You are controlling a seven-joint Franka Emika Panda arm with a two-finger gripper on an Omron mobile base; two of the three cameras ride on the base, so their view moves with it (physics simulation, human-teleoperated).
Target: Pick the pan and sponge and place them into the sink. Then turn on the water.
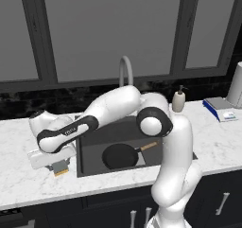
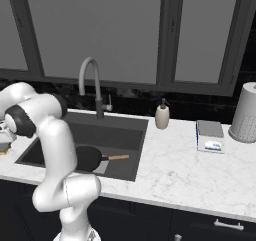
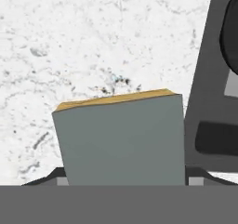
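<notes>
The pan (image 1: 122, 156) is lying in the sink (image 1: 90, 139); the gripper (image 1: 60, 164) is pinching the sponge (image 1: 60, 167) above the bench (image 1: 28, 175); carrying it sinkward seems next.

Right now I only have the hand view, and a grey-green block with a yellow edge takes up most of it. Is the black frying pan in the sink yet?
Observer: Yes. The round black frying pan with the wooden handle lies on the floor of the dark grey recessed sink.
Operator: And where is that block?
Observer: The grey-green and yellow sponge is over the white marble counter, just left of the sink, with the fingers on either side of it.
Operator: Is water running?
Observer: No, none comes from the tall grey gooseneck faucet.
</notes>
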